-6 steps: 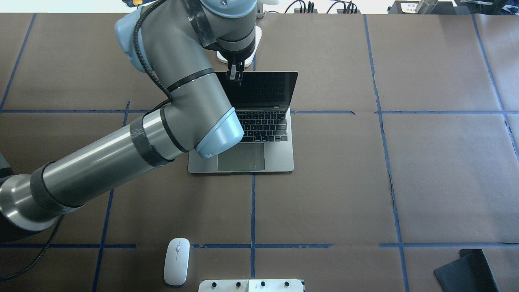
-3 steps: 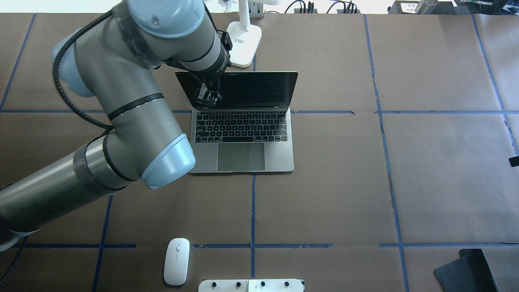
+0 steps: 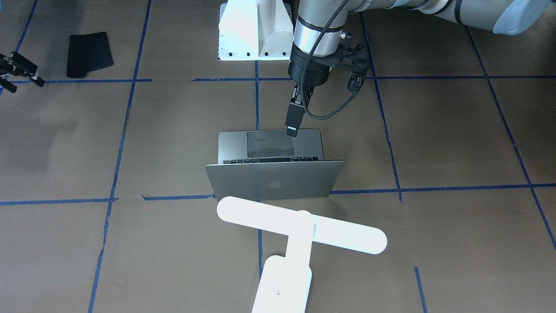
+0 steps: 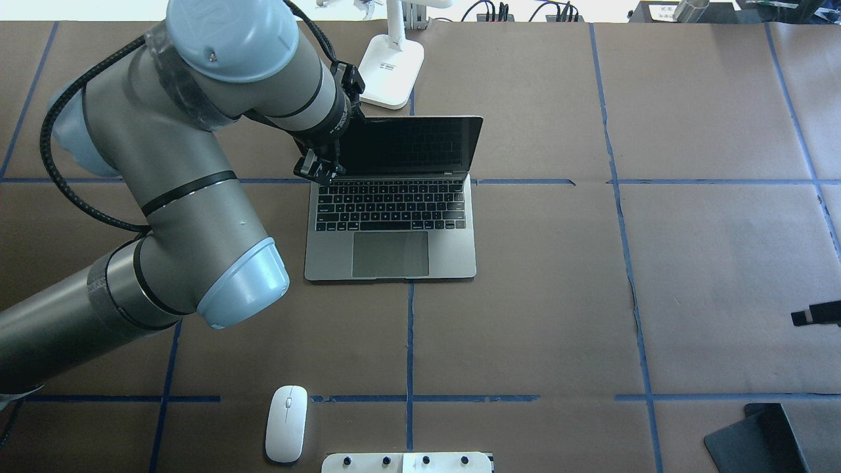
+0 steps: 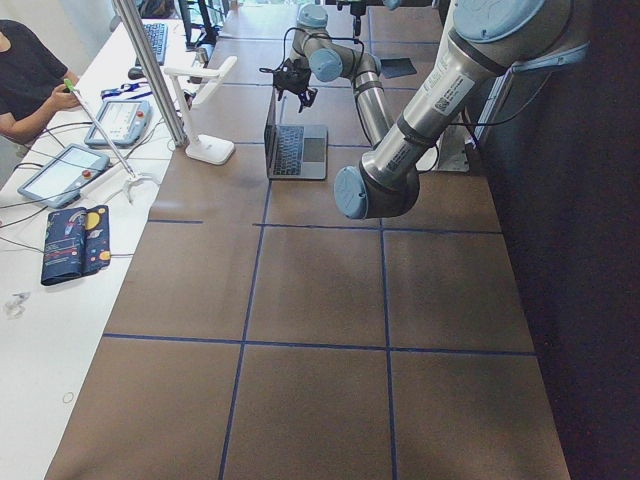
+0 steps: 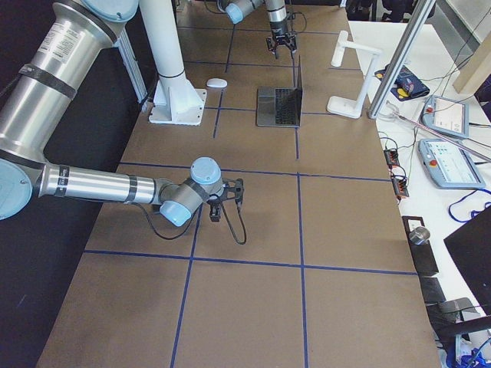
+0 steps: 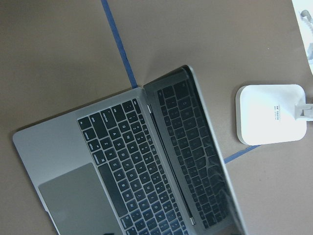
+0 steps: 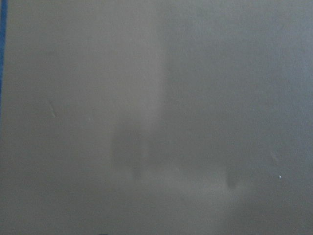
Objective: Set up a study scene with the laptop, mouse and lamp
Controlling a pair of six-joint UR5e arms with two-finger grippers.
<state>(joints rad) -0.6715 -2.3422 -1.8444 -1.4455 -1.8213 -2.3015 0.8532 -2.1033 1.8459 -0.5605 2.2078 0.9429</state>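
The laptop (image 4: 391, 253) stands open in the table's middle, its screen dark; its lid with the logo (image 3: 273, 182) shows in the front-facing view and its keyboard (image 7: 132, 161) in the left wrist view. My left gripper (image 4: 317, 172) hangs open and empty above the keyboard's far left corner (image 3: 292, 128). The white lamp (image 3: 299, 228) stands just behind the lid, its base (image 4: 391, 72) on the table. The white mouse (image 4: 286, 424) lies at the near edge, left of centre. My right gripper (image 3: 17, 71) is open and empty low over bare table at the right edge (image 4: 815, 315).
A black mouse pad (image 4: 755, 440) lies at the near right corner. The white bolted pedestal (image 3: 254, 30) stands at the near edge by the mouse. An operators' bench with tablets (image 6: 445, 146) runs along the far side. Blue tape lines cross the brown table.
My left arm has swung left and back from the lid's top edge to the keyboard's far left corner, uncovering the lamp base. My right gripper has come into view at the right edge.
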